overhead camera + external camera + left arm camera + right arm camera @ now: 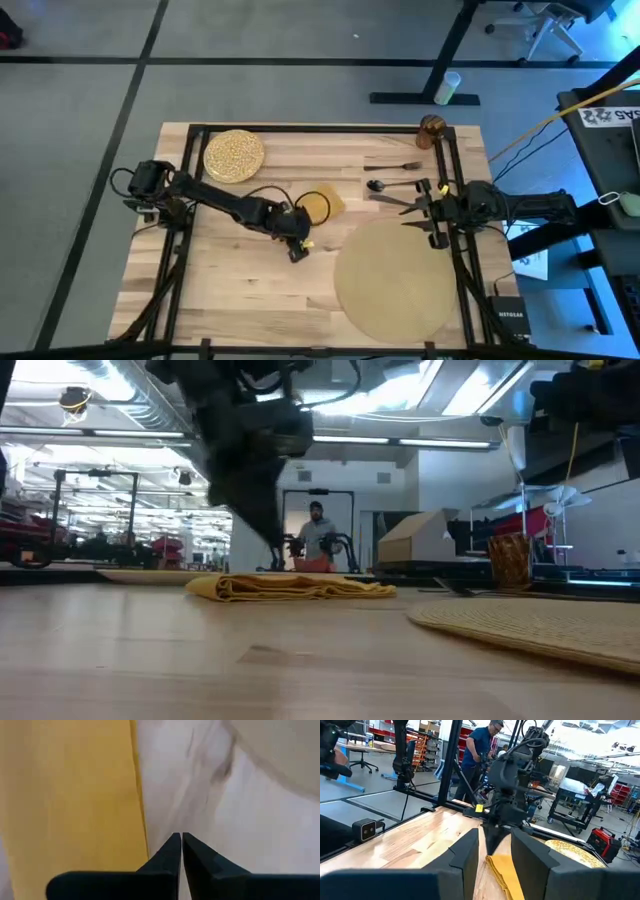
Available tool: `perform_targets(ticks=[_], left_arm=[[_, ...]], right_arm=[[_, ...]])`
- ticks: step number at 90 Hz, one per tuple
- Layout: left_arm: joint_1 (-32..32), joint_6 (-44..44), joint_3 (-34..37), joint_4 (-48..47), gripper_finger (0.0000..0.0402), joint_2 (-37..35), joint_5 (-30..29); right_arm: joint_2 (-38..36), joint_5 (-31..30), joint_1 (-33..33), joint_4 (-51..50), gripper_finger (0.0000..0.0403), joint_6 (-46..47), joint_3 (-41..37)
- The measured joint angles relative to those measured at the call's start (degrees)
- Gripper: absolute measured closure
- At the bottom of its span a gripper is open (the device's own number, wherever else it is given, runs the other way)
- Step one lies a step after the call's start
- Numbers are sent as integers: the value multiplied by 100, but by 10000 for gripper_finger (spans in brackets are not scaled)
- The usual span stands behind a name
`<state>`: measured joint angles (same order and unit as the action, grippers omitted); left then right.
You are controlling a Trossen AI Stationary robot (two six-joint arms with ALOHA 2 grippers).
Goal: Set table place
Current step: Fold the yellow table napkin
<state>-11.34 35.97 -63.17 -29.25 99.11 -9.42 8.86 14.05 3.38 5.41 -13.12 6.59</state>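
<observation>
The napkin point(322, 206) lies folded near the middle of the table point(240, 290), just beyond the placemat point(395, 278). The left gripper point(297, 250) hangs right beside the napkin, fingers point(167, 857) clenched together on nothing. The plate point(234, 155), glass point(432, 130), fork point(398, 166) and spoon point(385, 185) sit farther off. The right gripper point(415, 208) waits at the placemat's far edge, fingers point(465, 852) spread.

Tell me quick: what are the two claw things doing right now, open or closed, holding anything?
Left end effector: closed, holding nothing, just beside the napkin.
Right end effector: open, empty, waiting at the table's right edge.
</observation>
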Motion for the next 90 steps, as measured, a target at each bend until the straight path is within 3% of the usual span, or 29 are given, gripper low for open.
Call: perform_targets(ticks=[30,62,90], left_arm=[[-440,822,327,178,401,0,89],[-446,1601,840,267,401,2,-18],[-418,2227,908,-653,402,-49,-384]], right_arm=[[2,6,0,2,304,0,-2],[1,8,0,0,304,-33,0],[0,12,0,-117,304,-34,0]])
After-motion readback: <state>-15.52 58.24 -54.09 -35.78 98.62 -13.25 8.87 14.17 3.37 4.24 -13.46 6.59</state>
